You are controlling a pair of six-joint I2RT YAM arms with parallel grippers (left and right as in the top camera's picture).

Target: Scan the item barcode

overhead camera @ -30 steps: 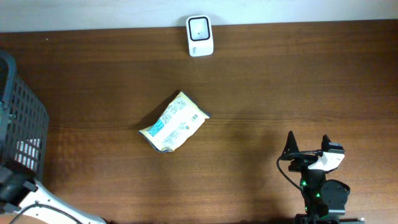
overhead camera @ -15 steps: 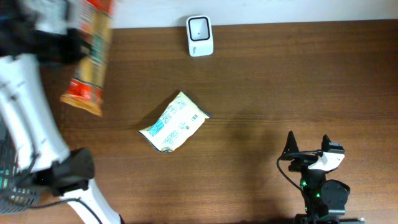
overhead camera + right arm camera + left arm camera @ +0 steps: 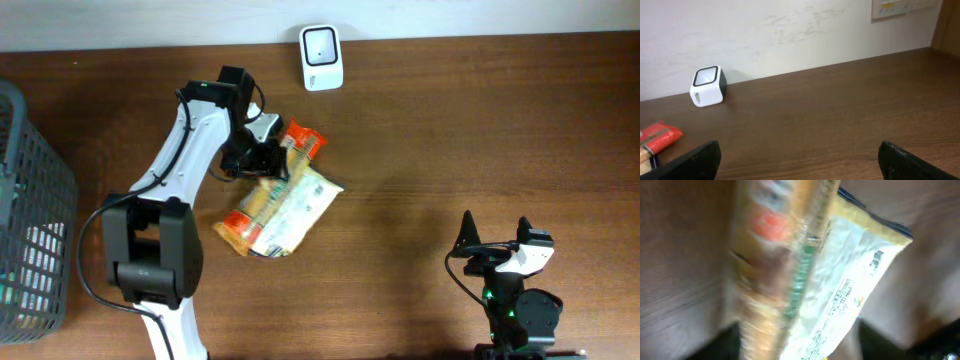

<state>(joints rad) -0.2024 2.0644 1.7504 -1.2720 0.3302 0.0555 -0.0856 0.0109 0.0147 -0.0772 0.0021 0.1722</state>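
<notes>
The table [image 3: 450, 120] is dark brown with thin wood lines. The scanner [image 3: 321, 57] at 12 o'clock is white with a black face. The long packet [image 3: 303, 141] is orange and red. The flat packet [image 3: 300, 210] is pale yellow and white with blue print. The basket [image 3: 40, 200] at 9 o'clock is dark grey mesh.

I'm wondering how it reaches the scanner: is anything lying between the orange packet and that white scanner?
Nothing visible does. The orange packet lies partly over the pouch, its red end toward the scanner, with only bare table between them. The left gripper is right beside the orange packet.
</notes>
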